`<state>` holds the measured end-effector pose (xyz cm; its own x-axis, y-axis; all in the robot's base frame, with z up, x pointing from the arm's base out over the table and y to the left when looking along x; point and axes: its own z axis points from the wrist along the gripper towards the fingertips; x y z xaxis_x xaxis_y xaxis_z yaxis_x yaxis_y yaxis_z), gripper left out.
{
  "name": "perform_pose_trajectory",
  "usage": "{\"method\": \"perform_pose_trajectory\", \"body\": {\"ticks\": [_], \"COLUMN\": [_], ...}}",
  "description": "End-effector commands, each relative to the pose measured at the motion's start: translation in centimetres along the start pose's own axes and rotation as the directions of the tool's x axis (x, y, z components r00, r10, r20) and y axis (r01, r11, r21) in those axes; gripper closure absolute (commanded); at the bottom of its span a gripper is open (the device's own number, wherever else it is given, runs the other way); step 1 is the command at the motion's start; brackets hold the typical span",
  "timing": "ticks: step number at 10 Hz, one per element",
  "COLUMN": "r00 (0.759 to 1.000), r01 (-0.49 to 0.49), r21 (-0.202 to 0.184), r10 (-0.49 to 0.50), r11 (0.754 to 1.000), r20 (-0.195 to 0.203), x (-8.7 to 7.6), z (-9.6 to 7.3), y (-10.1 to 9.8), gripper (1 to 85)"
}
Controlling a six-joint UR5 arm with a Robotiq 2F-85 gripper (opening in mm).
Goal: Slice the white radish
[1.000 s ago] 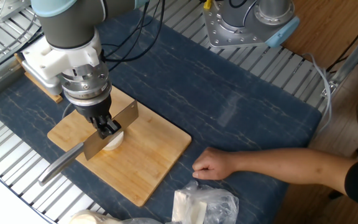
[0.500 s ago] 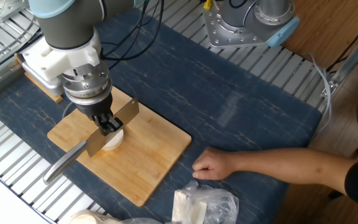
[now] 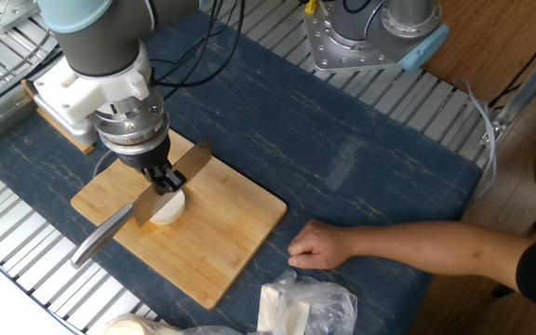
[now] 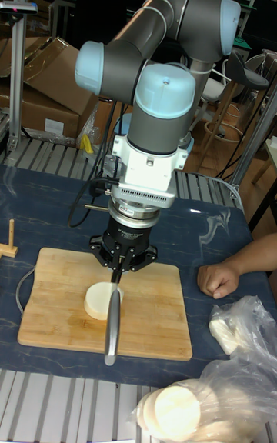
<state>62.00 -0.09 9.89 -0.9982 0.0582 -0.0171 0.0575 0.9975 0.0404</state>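
Note:
The white radish [image 3: 168, 210] [image 4: 97, 301] is a thick cream-white disc lying on a bamboo cutting board [image 3: 233, 231] [image 4: 156, 325]. My gripper [image 3: 163, 178] [image 4: 117, 272] is directly above it, shut on the spine of a knife [image 3: 177, 173] [image 4: 113, 318]. The blade runs edge-down across the disc, and its grey handle [image 3: 95, 246] points toward the board's front edge. I cannot tell whether the blade is in the radish or only resting on it.
A person's fist [image 3: 318, 246] [image 4: 218, 280] and forearm rest on the blue cloth right of the board. A plastic bag [image 3: 307, 307] [image 4: 231, 370] with pale radish discs [image 4: 175, 411] lies at the front. A small wooden stand [image 4: 9, 240] is at the left.
The gripper and knife have shifted slightly toward the back right over the radish. The radish and the person's hand have stayed put.

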Motion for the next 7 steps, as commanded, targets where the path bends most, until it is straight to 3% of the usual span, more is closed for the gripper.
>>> {"method": "perform_pose_trajectory", "body": {"ticks": [1, 7], "r00": [0.999, 0.999], "r01": [-0.039, -0.040], "r21": [-0.021, -0.018], "r10": [0.039, 0.040], "r11": [0.999, 0.999], "r20": [-0.001, 0.016], "x": [-0.2, -1.2], "z": [-0.2, 0.7], "y": [0.8, 0.7], "gripper": [84.7, 84.7]}}
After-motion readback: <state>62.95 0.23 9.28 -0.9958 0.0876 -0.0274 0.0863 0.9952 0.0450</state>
